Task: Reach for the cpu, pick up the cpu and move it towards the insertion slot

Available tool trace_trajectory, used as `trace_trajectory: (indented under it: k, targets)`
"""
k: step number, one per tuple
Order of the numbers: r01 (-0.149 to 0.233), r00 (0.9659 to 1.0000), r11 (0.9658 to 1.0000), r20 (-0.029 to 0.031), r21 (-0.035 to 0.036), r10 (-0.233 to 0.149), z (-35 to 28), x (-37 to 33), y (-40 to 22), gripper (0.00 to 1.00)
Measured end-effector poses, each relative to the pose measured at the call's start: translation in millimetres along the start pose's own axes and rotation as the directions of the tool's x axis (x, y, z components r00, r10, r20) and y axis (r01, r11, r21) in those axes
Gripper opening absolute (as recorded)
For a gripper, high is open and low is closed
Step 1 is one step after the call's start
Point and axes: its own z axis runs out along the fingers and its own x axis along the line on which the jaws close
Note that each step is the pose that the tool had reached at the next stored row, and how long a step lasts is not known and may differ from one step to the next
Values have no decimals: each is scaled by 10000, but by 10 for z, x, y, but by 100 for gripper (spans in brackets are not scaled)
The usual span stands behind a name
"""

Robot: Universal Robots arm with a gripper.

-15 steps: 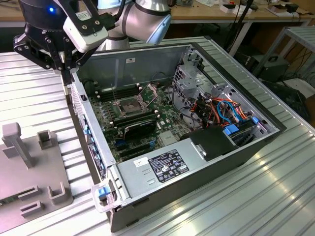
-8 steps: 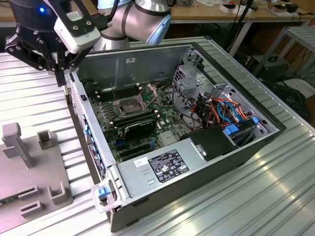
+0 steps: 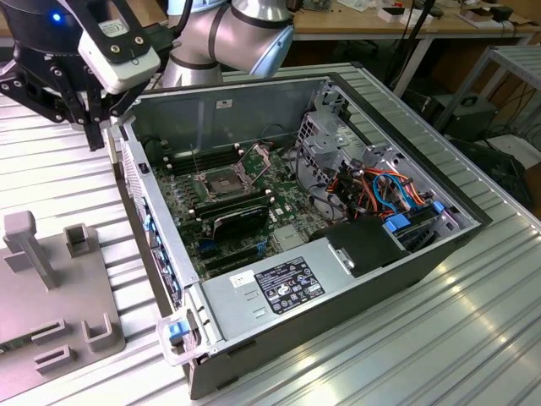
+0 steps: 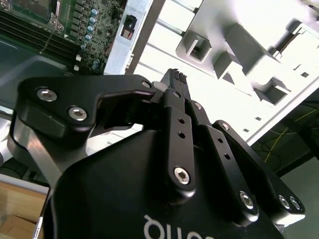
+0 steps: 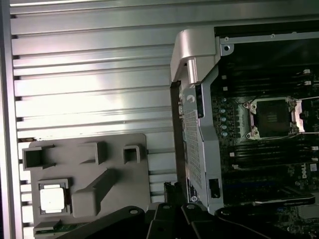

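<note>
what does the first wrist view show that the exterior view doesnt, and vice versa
First wrist view: the small flat silver-beige square cpu, sitting in a pocket of the grey plastic fixture plate. Exterior view: the grey white-labelled power supply box and orange and blue cables. Both: the fixture plate and the metal-framed square insertion slot.

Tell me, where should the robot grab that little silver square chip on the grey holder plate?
Probably by two opposite edges of the cpu, coming straight down from above. It lies flat, face up, in a square pocket of the grey holder plate, and the pocket's raised rim seems to block any sideways approach. Its broad top offers nothing to pinch.
</note>
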Motion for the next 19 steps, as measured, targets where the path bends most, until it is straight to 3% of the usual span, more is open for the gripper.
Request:
trace_trajectory:
  k: [19]
  targets:
    - [0,10000,10000,0,0,0,0,250,-19,11]
